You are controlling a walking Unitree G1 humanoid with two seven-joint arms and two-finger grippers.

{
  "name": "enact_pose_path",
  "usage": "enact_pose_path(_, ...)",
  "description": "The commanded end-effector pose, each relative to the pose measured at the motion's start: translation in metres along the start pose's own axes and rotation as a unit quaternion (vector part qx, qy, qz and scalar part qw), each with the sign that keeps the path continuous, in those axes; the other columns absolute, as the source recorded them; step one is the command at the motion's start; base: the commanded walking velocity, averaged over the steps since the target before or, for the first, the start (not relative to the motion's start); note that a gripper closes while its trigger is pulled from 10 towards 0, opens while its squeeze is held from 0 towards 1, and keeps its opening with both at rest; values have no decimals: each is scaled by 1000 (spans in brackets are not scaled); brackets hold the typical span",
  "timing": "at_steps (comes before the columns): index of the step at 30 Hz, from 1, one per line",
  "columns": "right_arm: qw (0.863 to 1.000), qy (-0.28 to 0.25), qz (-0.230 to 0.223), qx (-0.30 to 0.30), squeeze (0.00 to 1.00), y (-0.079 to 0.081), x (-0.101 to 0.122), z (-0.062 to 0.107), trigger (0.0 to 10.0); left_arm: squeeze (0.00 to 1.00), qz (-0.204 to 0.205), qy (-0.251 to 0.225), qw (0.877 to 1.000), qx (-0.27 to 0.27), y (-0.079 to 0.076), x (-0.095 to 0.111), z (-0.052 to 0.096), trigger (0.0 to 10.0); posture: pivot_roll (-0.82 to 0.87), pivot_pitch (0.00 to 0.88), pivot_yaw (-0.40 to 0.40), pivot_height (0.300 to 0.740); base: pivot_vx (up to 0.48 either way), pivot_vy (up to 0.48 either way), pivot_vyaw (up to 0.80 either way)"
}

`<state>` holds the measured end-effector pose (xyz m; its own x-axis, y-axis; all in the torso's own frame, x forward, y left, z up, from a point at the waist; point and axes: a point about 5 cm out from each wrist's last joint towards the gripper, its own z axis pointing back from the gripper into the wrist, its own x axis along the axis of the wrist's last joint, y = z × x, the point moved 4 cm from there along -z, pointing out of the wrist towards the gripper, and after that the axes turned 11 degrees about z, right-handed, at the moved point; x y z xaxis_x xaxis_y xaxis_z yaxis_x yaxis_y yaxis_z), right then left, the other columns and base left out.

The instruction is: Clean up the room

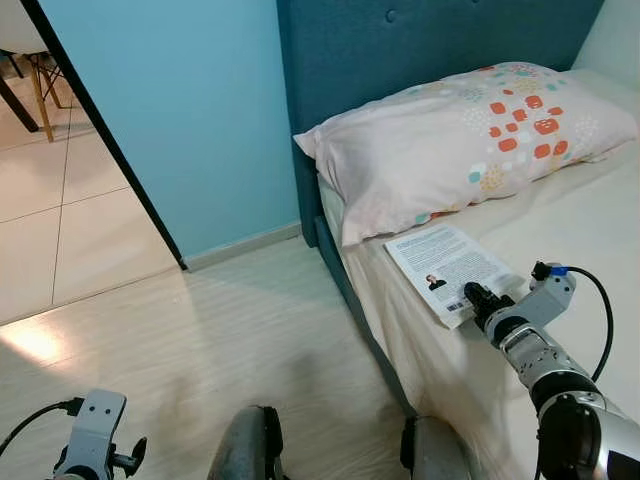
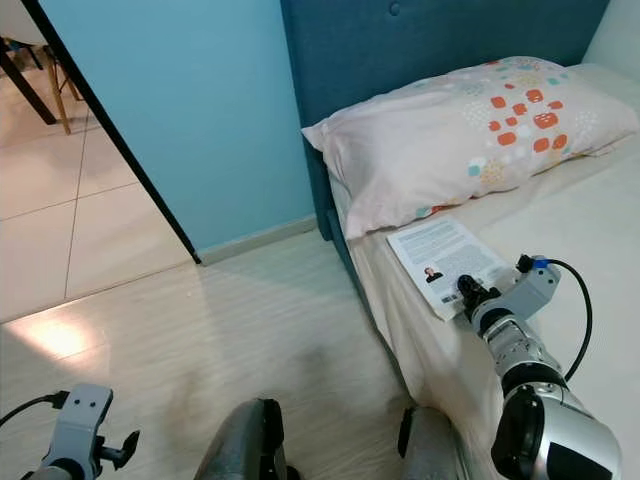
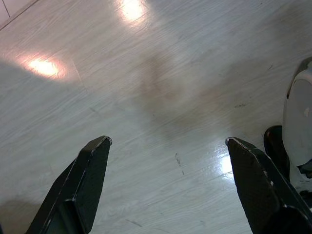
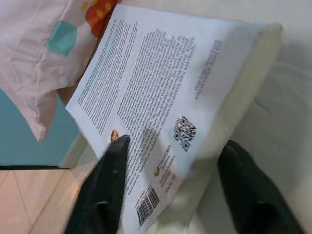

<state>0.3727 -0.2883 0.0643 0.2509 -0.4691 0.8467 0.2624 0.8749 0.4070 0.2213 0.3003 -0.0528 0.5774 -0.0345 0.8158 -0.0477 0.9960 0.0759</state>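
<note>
A white paperback book (image 1: pixel 447 268) lies back cover up on the cream bed sheet, close to the mattress's near edge and just below the pillow (image 1: pixel 470 130). My right gripper (image 4: pixel 176 142) is open at the book's near corner. One black finger (image 4: pixel 109 180) rests over the printed cover (image 4: pixel 161 97), and the other finger (image 4: pixel 248 190) sits on the sheet beside the page edge. My left gripper (image 3: pixel 168 141) hangs open low over the wooden floor, holding nothing.
The bed (image 1: pixel 580 220) has a teal headboard (image 1: pixel 400 50) against a blue wall (image 1: pixel 190 120). Pale wood floor (image 1: pixel 220 340) stretches left of the bed. A dark door frame (image 1: pixel 110 140) opens onto a tiled room with chair legs (image 1: pixel 40 95). My own legs (image 1: pixel 250 445) show at the bottom.
</note>
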Motion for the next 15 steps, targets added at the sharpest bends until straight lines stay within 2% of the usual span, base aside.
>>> enact_pose_path(1, 1000, -9, 3, -14, 1000, -6, 6, 1, 10000, 0, -6, 21, 1000, -1, -1, -9, 2, 10000, 190, 193, 61, 595, 0, 0, 0)
enact_pose_path(8, 1000, -10, 12, -22, 1000, -11, 10, 2, 10000, 0, 0, 19, 1000, -4, -10, -4, -5, 10000, 162, 154, 53, 595, 0, 0, 0)
enact_pose_path(13, 997, 25, 42, -59, 1000, -28, -5, 8, 10000, 0, 12, 21, 1000, -6, -23, 0, -14, 10000, 125, 110, 39, 595, 0, 0, 0)
enact_pose_path(14, 996, 32, 49, -62, 933, -29, -10, 8, 10000, 0, 16, 22, 1000, -5, -25, 0, -15, 10000, 114, 96, 33, 595, 0, 0, 0)
enact_pose_path(15, 996, 32, 49, -62, 933, -29, -10, 8, 10000, 0, 16, 22, 1000, -5, -25, 0, -15, 10000, 114, 96, 33, 595, 0, 0, 0)
